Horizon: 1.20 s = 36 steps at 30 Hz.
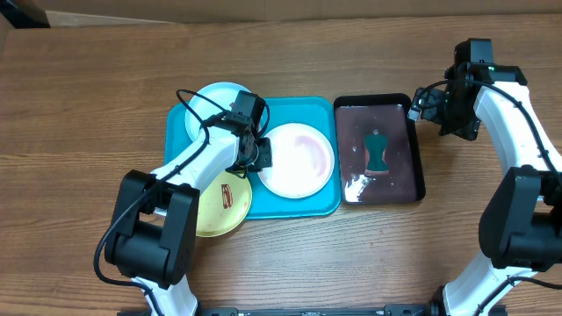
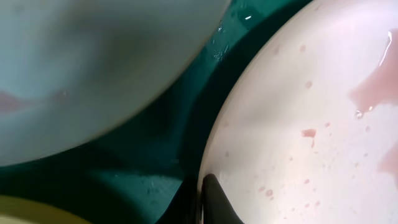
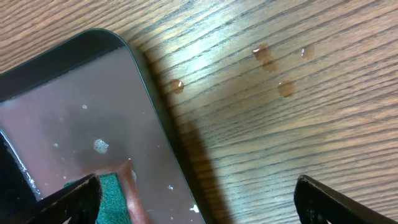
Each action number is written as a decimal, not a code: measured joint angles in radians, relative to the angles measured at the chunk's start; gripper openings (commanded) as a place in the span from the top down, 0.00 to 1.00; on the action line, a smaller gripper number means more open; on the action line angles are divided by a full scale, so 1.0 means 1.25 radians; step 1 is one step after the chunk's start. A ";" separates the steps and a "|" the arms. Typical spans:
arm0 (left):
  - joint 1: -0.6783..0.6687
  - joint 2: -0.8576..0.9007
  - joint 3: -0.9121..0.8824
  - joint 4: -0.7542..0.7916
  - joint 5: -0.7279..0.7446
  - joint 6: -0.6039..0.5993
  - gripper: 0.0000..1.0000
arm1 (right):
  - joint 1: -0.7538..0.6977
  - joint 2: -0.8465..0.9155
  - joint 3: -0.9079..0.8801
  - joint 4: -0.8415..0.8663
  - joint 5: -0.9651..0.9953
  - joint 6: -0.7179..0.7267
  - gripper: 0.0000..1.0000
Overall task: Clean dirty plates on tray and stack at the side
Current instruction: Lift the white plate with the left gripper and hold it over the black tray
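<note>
1. The white plate (image 1: 299, 160) lies in the right half of the turquoise tray (image 1: 303, 110), filmed with wet pink and small red specks.
2. The light cyan plate (image 1: 215, 101) sits at the tray's far-left corner. The yellow-green plate (image 1: 224, 206), smeared brown-red, overhangs the near-left corner.
3. The left gripper (image 1: 261, 154) is at the white plate's left rim; its fingers clamp it.
4. The right gripper (image 3: 199, 202) hangs with fingers spread wide over the black tray's (image 1: 397, 140) far-right edge.

**Left arm at centre, right arm at upper right**

The left arm (image 1: 191, 168) reaches from the lower left, with the left gripper (image 1: 261, 155) tipped down at mid-frame and its jaws shut. The right arm (image 1: 520, 132) folds along the right edge, the right gripper (image 3: 196, 199) spread wide.
</note>
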<state>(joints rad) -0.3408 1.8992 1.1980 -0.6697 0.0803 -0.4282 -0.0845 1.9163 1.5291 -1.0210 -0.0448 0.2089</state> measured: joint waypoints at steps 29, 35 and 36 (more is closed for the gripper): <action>-0.031 0.002 0.374 -0.203 -0.057 0.013 0.96 | 0.000 0.000 0.000 0.000 0.000 0.000 0.00; -0.128 0.002 0.374 -0.186 -0.178 0.013 0.96 | 0.000 0.000 0.000 0.000 0.000 0.000 0.00; -0.145 0.002 0.374 -0.181 -0.198 0.013 0.95 | 0.000 0.000 0.000 0.000 0.000 0.000 0.00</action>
<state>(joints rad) -0.5224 1.9015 1.6657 -0.8955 -0.1673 -0.4122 -0.0841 1.9163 1.5291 -1.0210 -0.0444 0.2089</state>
